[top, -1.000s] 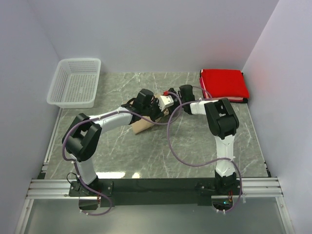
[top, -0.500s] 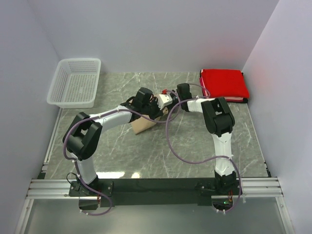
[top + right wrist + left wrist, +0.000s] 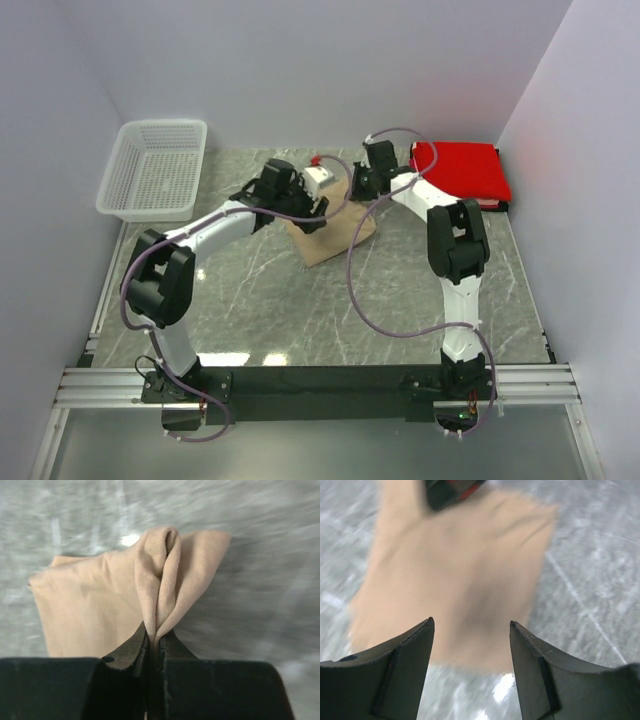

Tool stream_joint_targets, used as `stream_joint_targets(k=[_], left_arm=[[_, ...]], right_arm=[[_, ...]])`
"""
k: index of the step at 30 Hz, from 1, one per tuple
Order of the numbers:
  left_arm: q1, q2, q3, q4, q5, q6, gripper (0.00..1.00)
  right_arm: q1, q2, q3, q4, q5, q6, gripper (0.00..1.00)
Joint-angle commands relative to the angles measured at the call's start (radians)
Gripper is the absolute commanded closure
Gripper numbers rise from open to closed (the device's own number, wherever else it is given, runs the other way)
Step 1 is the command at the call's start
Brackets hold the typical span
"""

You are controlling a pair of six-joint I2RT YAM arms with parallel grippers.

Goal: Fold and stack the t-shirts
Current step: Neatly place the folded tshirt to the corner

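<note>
**A:** Claw state?

**B:** Right gripper (image 3: 155,632) is pinched narrow on a raised fold of the tan shirt (image 3: 95,605), with cloth bunched up between the jaws. Left gripper (image 3: 471,624) has its jaws spread wide above the same shirt. That view is blurred, so I can't tell if it touches the cloth.

**A:** Where's the tan one?

**B:** Roughly mid-table (image 3: 260,300), partly lifted by the right gripper. From the top view only the right gripper is at its 12 o'clock edge; the left is over its left part.

**A:** Red one?

**B:** Red shirt (image 3: 462,172) is folded square in the far right corner, at 2 o'clock from the tan one and not touching it.

**A:** Anything else?

**B:** White mesh basket (image 3: 148,206) at 10 o'clock, far left corner, well apart from both shirts.
</note>
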Motion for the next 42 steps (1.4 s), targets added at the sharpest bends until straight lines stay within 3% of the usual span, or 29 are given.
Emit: stream_joint_targets(k=[1, 5, 6, 9, 10, 14, 24, 42], left_arm=[[0.046, -0.070, 0.043, -0.068, -0.002, -0.039, 0.33], [0.078, -0.082, 0.026, -0.080, -0.016, -0.054, 0.32], [0.086, -0.084, 0.024, -0.083, -0.014, -0.053, 0.22], [0.090, -0.087, 0.010, -0.090, -0.019, -0.062, 0.21], [0.089, -0.088, 0.007, -0.088, -0.020, -0.065, 0.05], [0.090, -0.085, 0.001, -0.096, -0.040, -0.068, 0.01], [0.094, -0.055, 0.007, -0.106, -0.094, -0.094, 0.01], [0.092, -0.021, 0.032, -0.108, -0.062, -0.139, 0.01]], right_arm=[[-0.045, -0.087, 0.081, -0.130, 0.138, -0.235, 1.00], [-0.081, -0.104, 0.133, -0.179, 0.212, -0.355, 1.00], [-0.088, -0.111, 0.144, -0.185, 0.225, -0.395, 1.00], [-0.127, -0.114, 0.194, -0.196, 0.258, -0.474, 1.00], [-0.142, -0.114, 0.208, -0.207, 0.265, -0.490, 1.00], [-0.171, -0.085, 0.311, -0.239, 0.301, -0.557, 1.00], [-0.194, 0.024, 0.642, -0.363, 0.411, -0.668, 1.00], [-0.200, -0.087, 0.663, -0.386, 0.416, -0.762, 1.00]])
